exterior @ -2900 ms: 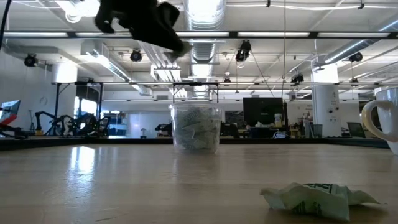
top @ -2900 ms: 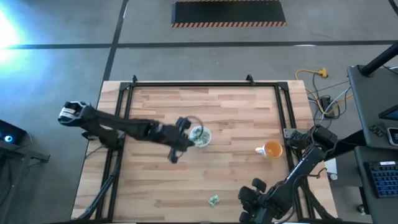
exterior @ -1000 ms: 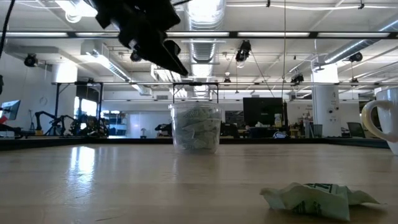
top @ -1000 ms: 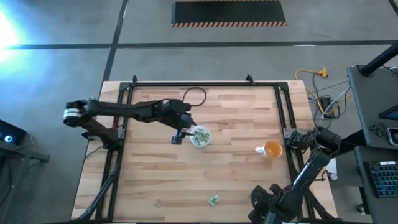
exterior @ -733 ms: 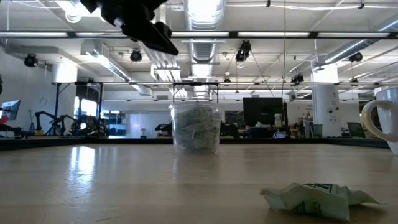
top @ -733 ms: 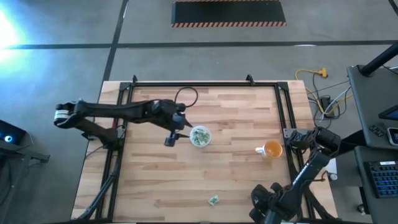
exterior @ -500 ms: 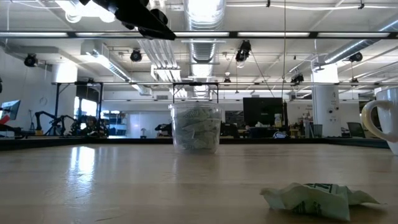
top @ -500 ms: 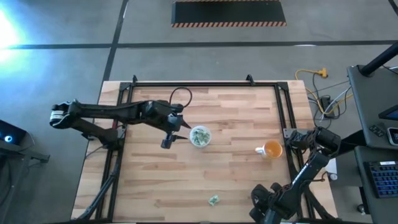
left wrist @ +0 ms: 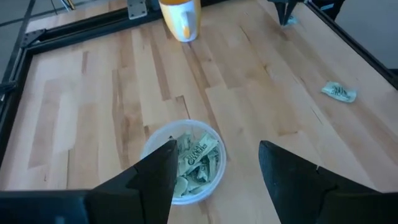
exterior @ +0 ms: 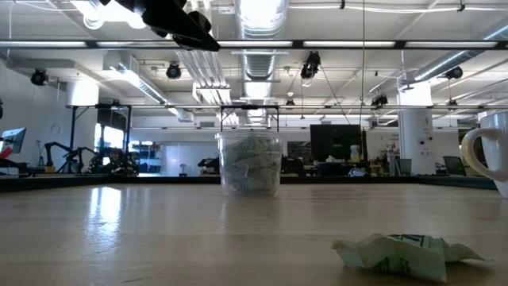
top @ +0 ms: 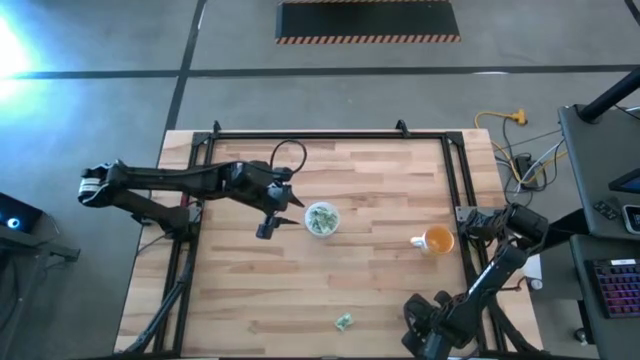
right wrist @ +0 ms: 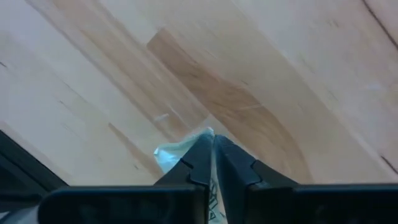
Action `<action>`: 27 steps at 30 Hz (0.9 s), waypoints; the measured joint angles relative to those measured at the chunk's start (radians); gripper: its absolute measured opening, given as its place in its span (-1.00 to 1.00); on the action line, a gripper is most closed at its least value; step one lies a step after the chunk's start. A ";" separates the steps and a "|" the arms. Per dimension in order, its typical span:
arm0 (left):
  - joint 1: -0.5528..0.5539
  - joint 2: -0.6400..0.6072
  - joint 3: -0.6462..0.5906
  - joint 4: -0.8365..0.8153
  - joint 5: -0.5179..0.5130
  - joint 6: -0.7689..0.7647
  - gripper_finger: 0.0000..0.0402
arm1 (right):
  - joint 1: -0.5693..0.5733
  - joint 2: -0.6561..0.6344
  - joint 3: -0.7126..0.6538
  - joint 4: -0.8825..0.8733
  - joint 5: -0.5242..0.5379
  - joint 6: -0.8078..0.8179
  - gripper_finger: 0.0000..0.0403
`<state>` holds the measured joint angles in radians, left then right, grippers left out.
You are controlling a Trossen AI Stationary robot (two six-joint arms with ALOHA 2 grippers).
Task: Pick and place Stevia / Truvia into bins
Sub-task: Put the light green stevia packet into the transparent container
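**Hidden, cropped and unreadable**

In the high view the right gripper [top: 425,340] sits at the table's six o'clock edge, partly cut off by the frame, so its fingers cannot be read there.

In the right wrist view a packet [right wrist: 180,152] is mostly hidden behind the closed fingers [right wrist: 200,163]; only a pale corner shows, its print unreadable.

In the low view the left gripper [exterior: 178,20] is cropped at twelve o'clock, and the orange cup [exterior: 490,155] is cut off at three o'clock.

The crumpled packet [top: 344,321] on the table is too small in the high view to read.

Packets [left wrist: 194,158] inside the translucent cup [left wrist: 155,140] overlap, and the left fingers [left wrist: 152,180] cover part of its rim.
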<state>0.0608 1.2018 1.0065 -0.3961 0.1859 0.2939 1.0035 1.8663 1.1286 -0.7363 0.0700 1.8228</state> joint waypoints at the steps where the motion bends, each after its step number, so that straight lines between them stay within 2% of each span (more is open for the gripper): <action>1: 0.000 0.000 0.000 0.001 0.000 0.000 0.04 | 0.000 0.001 0.006 -0.005 0.000 -0.006 -0.94; 6: 0.000 0.000 0.000 -0.012 0.000 0.000 0.04 | 0.000 0.004 0.025 -0.045 0.032 -0.063 -0.96; 14: 0.000 0.000 0.000 -0.053 -0.007 -0.002 0.04 | -0.004 0.004 0.042 -0.046 0.265 -0.283 -0.96; 17: 0.000 0.000 0.000 -0.081 -0.011 -0.004 0.04 | -0.009 0.004 0.044 -0.047 0.294 -0.308 -0.96; 19: 0.000 0.000 0.000 -0.097 -0.011 -0.018 0.04 | -0.011 0.004 0.044 -0.045 0.241 -0.264 -0.96; 23: 0.000 0.001 0.000 -0.120 -0.011 -0.028 0.04 | -0.008 0.004 0.044 -0.043 0.034 -0.130 -0.96; 27: 0.000 0.001 0.000 -0.117 -0.011 -0.035 0.04 | -0.006 -0.001 0.044 -0.045 -0.015 -0.089 -0.96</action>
<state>0.0608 1.2030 1.0065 -0.5128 0.1745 0.2588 0.9977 1.8652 1.1725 -0.7809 0.0553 1.7338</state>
